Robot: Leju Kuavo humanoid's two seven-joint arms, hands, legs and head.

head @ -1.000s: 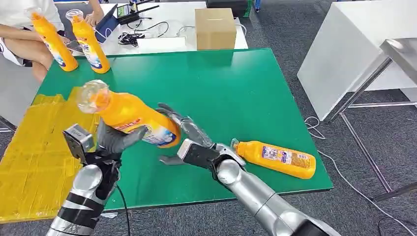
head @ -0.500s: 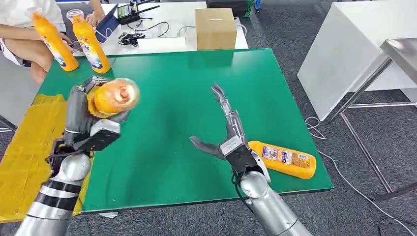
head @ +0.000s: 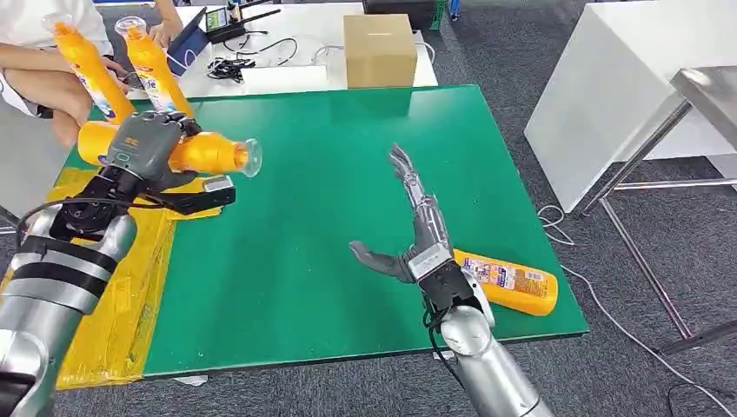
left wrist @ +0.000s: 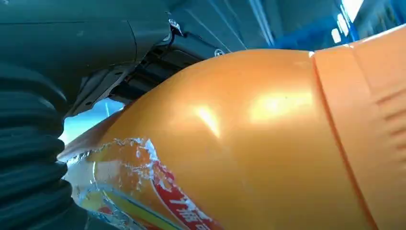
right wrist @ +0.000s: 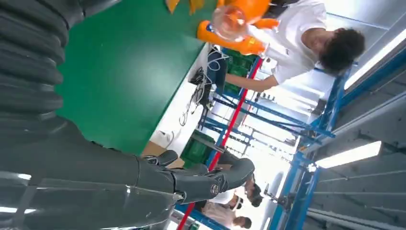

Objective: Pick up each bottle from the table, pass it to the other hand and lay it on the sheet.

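Observation:
My left hand (head: 143, 148) grips an orange bottle (head: 204, 153) with a clear cap, held level above the left part of the green table (head: 330, 174), near the yellow sheet (head: 104, 287). In the left wrist view that orange bottle (left wrist: 249, 143) presses against the palm. My right hand (head: 417, 234) hangs open above the table's front right, fingers spread and empty. Just beside it, another orange bottle (head: 508, 282) lies on its side near the front right corner. Two more orange bottles (head: 152, 65) stand at the back left corner.
A person (head: 35, 52) sits at the back left, an arm close to the standing bottles. A cardboard box (head: 380, 48) and cables lie on a white table (head: 287, 43) behind. A white cabinet (head: 608, 87) and metal frame stand to the right.
My left hand has swung the bottle from tilted to level and carried it back toward the far left. The right hand has stayed open, lifting slightly beside the lying bottle.

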